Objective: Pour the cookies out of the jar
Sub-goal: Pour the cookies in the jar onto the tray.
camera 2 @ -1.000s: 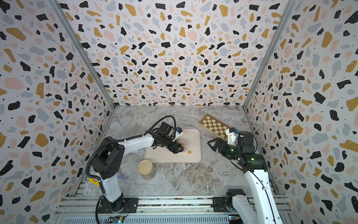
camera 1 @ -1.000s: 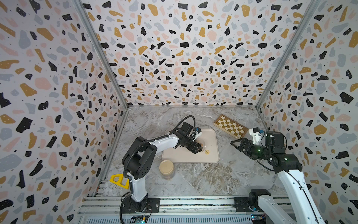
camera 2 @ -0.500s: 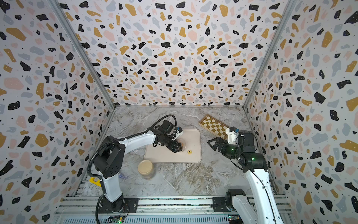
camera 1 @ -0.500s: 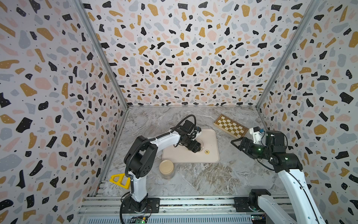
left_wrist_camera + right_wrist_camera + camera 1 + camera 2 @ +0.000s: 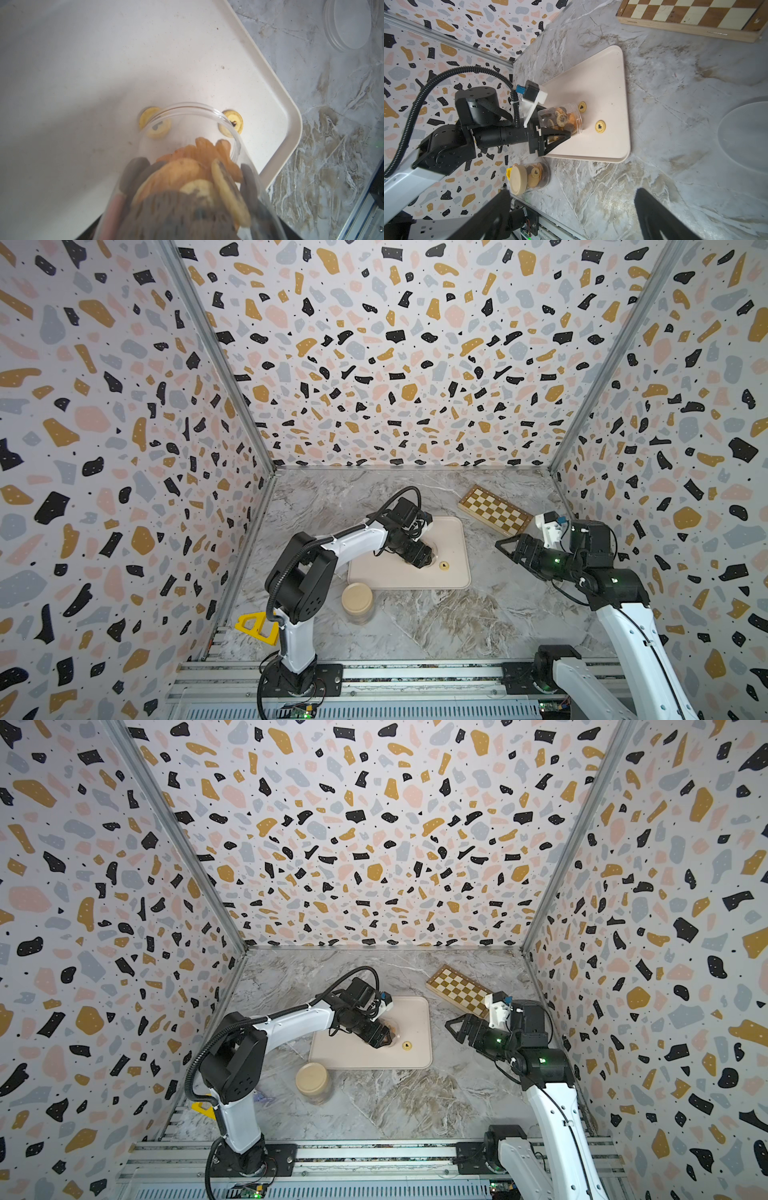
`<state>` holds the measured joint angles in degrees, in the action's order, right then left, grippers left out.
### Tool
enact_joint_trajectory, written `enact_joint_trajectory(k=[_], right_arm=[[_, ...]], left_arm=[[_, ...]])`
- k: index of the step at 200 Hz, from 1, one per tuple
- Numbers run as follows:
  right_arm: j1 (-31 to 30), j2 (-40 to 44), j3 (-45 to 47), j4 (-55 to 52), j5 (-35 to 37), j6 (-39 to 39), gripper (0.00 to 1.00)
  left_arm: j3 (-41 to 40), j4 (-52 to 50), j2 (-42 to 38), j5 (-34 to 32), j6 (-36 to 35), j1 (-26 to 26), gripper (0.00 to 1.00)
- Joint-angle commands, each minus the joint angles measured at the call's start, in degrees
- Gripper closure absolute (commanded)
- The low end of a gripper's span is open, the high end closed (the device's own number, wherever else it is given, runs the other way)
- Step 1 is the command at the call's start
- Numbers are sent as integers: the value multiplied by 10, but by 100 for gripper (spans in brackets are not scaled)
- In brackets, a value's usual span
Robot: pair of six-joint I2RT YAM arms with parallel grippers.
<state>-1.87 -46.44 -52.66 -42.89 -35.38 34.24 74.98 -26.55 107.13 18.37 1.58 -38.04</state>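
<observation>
At the far left a yellow piece (image 5: 255,626) sits in the front corner, tight against the wall and beside my left arm's base. Just right of it a second jar (image 5: 357,599) with a tan lid stands upright on the worktop (image 5: 415,626), close to the front edge of the tray (image 5: 451,535) but apart from it.

My left pincer (image 5: 423,559) pinches the jar (image 5: 566,118) by its sides, tipped with the open mouth low over the tray's middle. I cannot tell whether the rim touches. Most of the cookies (image 5: 187,172) are piled inside near the mouth. Two golden ones (image 5: 600,126) lie flat on the tray just beyond it, well inside the raised rim.

Right of the tray there is a bare strip of worktop. My right pincer (image 5: 505,549) hangs over it, spread wide and holding nothing. A chessboard (image 5: 494,512) lies flat in the back right, angled, near the tray's far corner. A clear lid (image 5: 745,137) lies on the worktop close to my right arm.

The worktop is grey marbled with brown streaks, and its front half is open. Speckled walls (image 5: 374,364) close three sides, and a metal rail (image 5: 415,674) runs along the front.
</observation>
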Motion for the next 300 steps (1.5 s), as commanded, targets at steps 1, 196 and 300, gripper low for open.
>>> enact_joint_trajectory(k=[1, 196, 300], right_arm=[[2, 7, -7, -7, -6, 1, 5], [2, 15, -8, -13, 0, -1, 5], [2, 6, -8, -5, -4, 1, 5]], left_arm=[[16, 3, -19, 4, 7, -5, 100], [72, -71, -3, -9, 17, -12, 100], [80, -77, 7, 6, 12, -13, 100]])
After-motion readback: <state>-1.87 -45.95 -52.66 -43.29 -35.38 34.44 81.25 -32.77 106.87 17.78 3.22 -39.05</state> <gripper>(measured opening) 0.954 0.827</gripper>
